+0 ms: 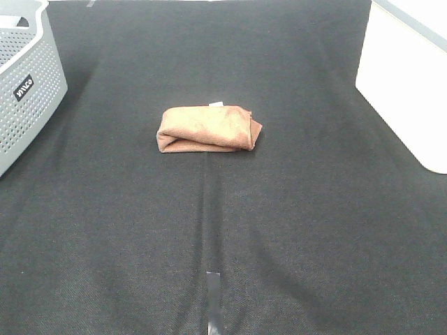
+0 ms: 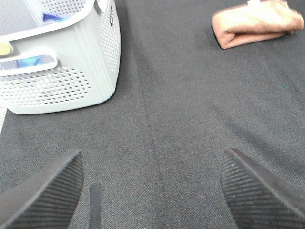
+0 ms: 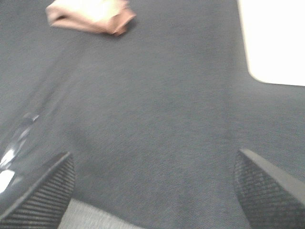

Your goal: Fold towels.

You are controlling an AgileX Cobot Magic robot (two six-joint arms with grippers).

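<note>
The reddish-brown towel [image 1: 208, 128] lies folded into a small bundle on the black cloth, a little back of the middle, its small white tag at the far edge. It also shows in the left wrist view [image 2: 256, 24] and, blurred, in the right wrist view [image 3: 90, 15]. Neither arm shows in the high view. My left gripper [image 2: 151, 191] is open and empty, well away from the towel. My right gripper [image 3: 155, 191] is open and empty, also far from it.
A grey perforated basket [image 1: 24, 91] stands at the left edge, with some items inside in the left wrist view [image 2: 62, 62]. A white box [image 1: 408, 77] stands at the right edge. A tape strip [image 1: 214, 300] marks the front centre of the cloth.
</note>
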